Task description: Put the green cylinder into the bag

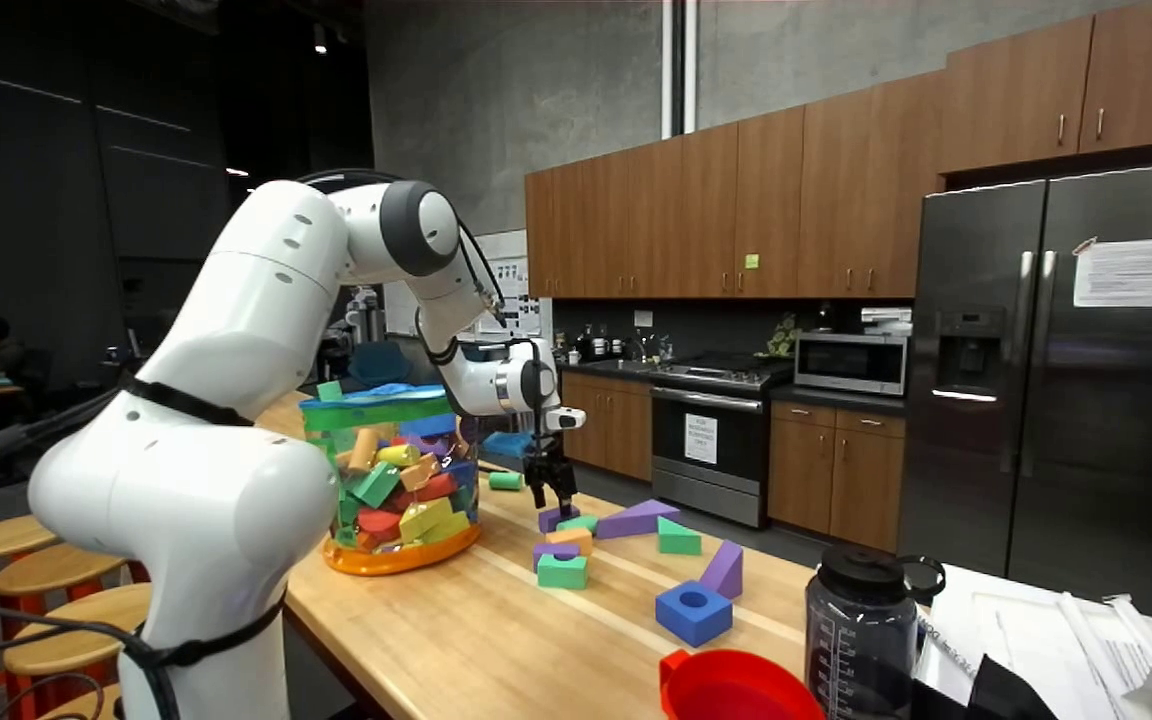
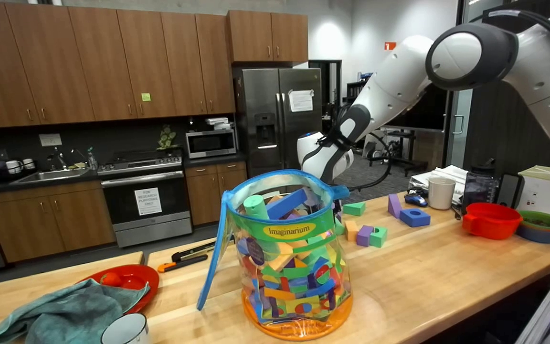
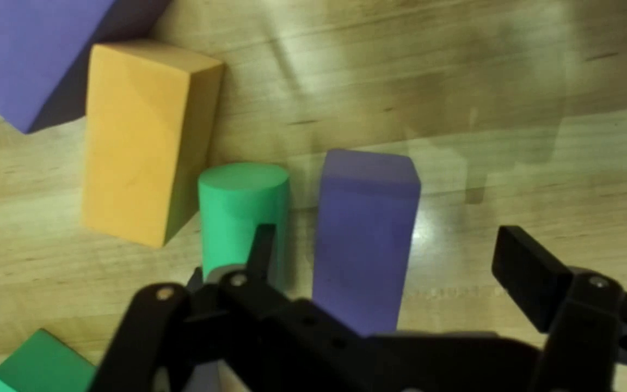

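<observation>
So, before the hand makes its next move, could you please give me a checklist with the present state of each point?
1. Hand open: ok, its fingers stand apart.
2. Hand aligned with the green cylinder: not ok, the purple block shows between the fingers.
3. Whole green cylinder visible: not ok, one finger hides part of it in the wrist view.
4. Bag open at the top: ok, as an exterior view shows.
5. Intended cylinder certain: cannot tell, another green cylinder lies on the table.

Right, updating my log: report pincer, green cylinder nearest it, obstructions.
Pincer open. Green cylinder ungripped on wooden table, partly behind pincer in wrist view. Purple rectangular block close beside, probably in the way.
</observation>
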`<state>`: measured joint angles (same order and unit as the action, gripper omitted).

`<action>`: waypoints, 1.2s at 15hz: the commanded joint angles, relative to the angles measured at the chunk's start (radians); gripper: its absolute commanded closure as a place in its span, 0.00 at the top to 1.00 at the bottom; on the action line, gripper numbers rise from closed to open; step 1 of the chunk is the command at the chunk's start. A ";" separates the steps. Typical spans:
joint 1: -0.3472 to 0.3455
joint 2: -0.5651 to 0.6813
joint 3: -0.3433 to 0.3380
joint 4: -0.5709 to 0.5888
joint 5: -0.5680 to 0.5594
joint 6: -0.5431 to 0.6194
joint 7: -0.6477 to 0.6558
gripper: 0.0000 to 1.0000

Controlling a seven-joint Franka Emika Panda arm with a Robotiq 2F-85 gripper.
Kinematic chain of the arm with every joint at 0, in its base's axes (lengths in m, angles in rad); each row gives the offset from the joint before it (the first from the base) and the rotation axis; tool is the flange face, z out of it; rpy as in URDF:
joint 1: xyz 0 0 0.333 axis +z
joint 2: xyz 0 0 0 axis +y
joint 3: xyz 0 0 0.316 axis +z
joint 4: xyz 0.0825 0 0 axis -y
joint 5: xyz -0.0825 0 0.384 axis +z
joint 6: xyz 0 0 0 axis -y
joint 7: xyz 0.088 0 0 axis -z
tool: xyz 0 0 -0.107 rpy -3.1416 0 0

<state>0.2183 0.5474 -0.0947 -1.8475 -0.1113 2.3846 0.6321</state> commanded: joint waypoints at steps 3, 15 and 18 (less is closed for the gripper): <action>-0.025 -0.042 0.030 -0.024 0.063 0.000 -0.027 1.00; -0.058 0.026 0.000 -0.002 0.065 0.102 -0.043 1.00; -0.078 0.066 -0.010 0.006 0.061 0.160 -0.073 1.00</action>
<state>0.1696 0.5705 -0.0998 -1.8468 -0.0571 2.4841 0.6104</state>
